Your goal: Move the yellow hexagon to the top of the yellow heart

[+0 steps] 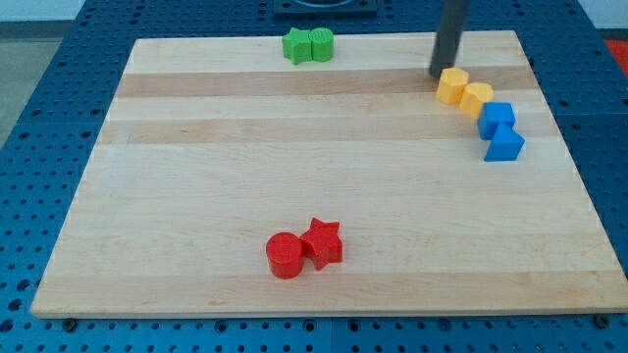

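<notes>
My tip (439, 74) sits near the board's (294, 176) top right, just at the upper-left side of the yellow hexagon (452, 85), touching it or nearly so; the yellow heart (478, 98) lies against the hexagon's lower right; two blue blocks (497, 118) (504, 144) follow below that, shapes hard to tell, the lower perhaps a triangle; a green pair (297, 45) (321, 43) sits touching at the top edge; a red cylinder (285, 255) and red star (322, 242) touch near the bottom.
</notes>
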Available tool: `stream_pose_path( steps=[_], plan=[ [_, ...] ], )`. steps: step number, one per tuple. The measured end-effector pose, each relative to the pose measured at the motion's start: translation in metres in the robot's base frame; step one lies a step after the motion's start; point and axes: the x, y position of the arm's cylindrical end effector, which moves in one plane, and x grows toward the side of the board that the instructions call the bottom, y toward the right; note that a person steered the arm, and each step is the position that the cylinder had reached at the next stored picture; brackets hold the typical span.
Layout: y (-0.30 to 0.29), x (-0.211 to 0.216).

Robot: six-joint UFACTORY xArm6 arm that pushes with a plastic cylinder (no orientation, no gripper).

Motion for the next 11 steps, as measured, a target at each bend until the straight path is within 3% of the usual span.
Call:
stream_pose_path(
  steps=[2, 8, 10, 11],
  plan=[
    [-0.004, -0.024],
    [-0.026, 0.026],
    [-0.061, 0.032],
    [-0.059, 0.055]
  ],
)
